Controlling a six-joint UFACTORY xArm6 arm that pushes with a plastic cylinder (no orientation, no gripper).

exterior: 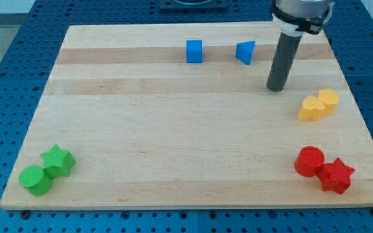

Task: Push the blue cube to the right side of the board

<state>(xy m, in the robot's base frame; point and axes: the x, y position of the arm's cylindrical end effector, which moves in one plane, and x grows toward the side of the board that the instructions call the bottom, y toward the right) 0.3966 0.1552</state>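
The blue cube [194, 51] sits near the view's top, a little right of centre, on the wooden board [173, 129]. A blue triangular block [245, 52] lies just to its right, apart from it. My tip [276, 88] rests on the board to the right of and below the blue triangular block, well right of the blue cube and touching no block.
A yellow heart-shaped block [312, 109] and a yellow hexagonal block lie at the right edge. A red cylinder [310, 161] and a red star [337, 175] sit at the bottom right. A green star [58, 160] and a green cylinder [36, 180] sit at the bottom left.
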